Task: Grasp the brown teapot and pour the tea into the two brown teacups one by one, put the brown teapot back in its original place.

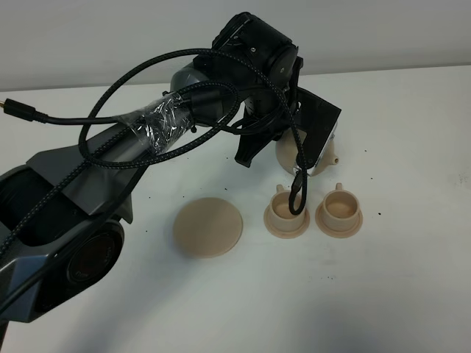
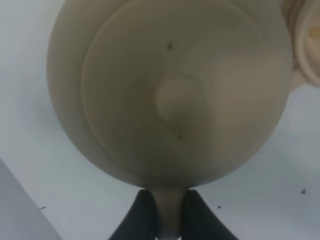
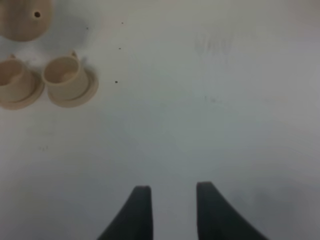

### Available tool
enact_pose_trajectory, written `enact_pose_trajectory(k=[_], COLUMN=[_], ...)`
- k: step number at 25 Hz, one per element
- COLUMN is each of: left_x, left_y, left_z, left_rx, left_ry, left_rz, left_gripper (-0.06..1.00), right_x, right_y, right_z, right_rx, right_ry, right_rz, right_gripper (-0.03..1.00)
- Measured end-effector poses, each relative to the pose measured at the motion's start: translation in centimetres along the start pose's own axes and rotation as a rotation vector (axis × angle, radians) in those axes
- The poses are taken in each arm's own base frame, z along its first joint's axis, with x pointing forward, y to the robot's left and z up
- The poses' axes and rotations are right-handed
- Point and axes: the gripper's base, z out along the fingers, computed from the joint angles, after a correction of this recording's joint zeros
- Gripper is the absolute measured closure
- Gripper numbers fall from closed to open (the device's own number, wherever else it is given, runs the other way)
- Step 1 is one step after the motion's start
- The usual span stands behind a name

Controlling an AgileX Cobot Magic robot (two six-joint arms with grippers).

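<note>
Left arm (image 1: pixel 147 132) is reaching across the table (image 1: pixel 412 294) toward its far edge.

Left gripper (image 2: pixel 168 196) is clamping the teapot (image 2: pixel 170 90) by its handle (image 2: pixel 170 215). The dark fingers (image 2: pixel 137 220) are pressing on either side of the handle. The round body and knobbed lid (image 2: pixel 172 97) are sitting straight out ahead of the fingertips. From the high camera the pot is mostly hiding under the gripper, with a patch of body and the spout (image 1: pixel 335 157) showing. I cannot tell whether it is hanging clear of the table or resting on it.

Big saucer (image 1: pixel 207 226) is lying bare near the table's middle, well apart from the teapot.

Left cup (image 1: pixel 283 208) is standing upright on a small saucer (image 1: pixel 274 228), just beside the big saucer on its right. A black cable (image 1: pixel 298 187) is dangling across this cup, so its inside is not readable.

Right cup (image 1: pixel 338 206) is standing upright on its own small saucer, which is almost touching the left one. Its inside is showing slightly darker tan, but whether liquid is lying in it is too small to tell.

The teapot is sitting behind both cups, on the far-edge side, spout pointing right.

Right gripper (image 3: pixel 170 191) is hanging with jaws spread over bare table, holding nothing and well apart from cups and pot.
</note>
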Motion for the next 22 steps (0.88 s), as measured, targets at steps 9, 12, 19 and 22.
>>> enact_pose_trajectory(k=[9,12,19,22], left_x=[-0.9,-1.5,-2.3,-2.6], left_y=[0.0,0.1,0.2,0.2], left_z=[-0.2,-0.4,-0.7,-0.8], left_rx=[-0.014,-0.026,-0.046,-0.050], left_ry=[0.009,0.018,0.052,0.064], left_rz=[0.096,0.126,0.204,0.238], left_gripper=[0.82,0.82,0.82,0.82], right_x=[0.0,0.0,0.0,0.0], right_y=[0.0,0.0,0.0,0.0], right_z=[0.0,0.0,0.0,0.0], right_rx=[0.000,0.000,0.000,0.000], right_ry=[0.000,0.000,0.000,0.000], right_rz=[0.000,0.000,0.000,0.000], right_gripper=[0.73,0.73,0.73,0.73])
